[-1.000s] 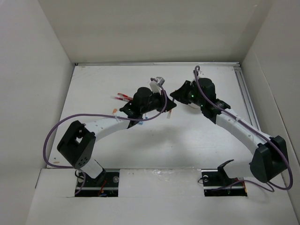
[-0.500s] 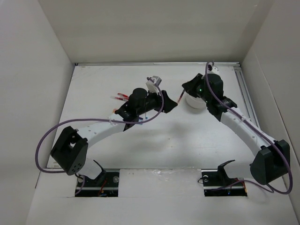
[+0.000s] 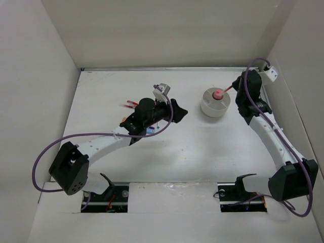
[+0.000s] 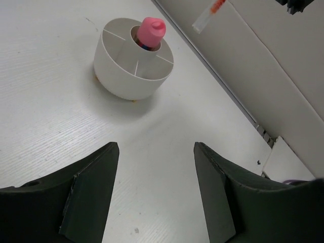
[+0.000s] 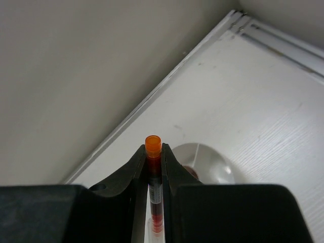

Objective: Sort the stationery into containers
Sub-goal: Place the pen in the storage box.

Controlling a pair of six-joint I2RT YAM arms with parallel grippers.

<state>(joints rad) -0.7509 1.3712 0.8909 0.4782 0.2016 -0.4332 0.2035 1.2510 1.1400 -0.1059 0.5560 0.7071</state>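
Observation:
The round white tub (image 3: 208, 110) stands at the back right of the table, with a pink piece (image 3: 217, 93) upright in its middle well. My right gripper (image 3: 234, 89) hovers just right of the tub, shut on a thin red tube (image 3: 227, 91). In the right wrist view the tube's orange cap (image 5: 153, 143) sticks out past the fingertips, with the tub (image 5: 212, 164) behind. My left gripper (image 3: 178, 112) stands open left of the tub with nothing between its fingers (image 4: 93, 187). Its view shows the tub (image 4: 121, 76), the pink piece (image 4: 152, 30) and the held tube (image 4: 208, 14).
Two red tubes (image 3: 130, 105) lie on the table behind the left arm, and a small blue piece (image 3: 151, 130) lies beside its wrist. White walls close in the table at the back and on both sides. A metal rail (image 4: 253, 126) runs along the right wall.
My left gripper has opened and drawn back slightly left. The right gripper has carried the red tube from left of the tub to its right side, uncovering the tub.

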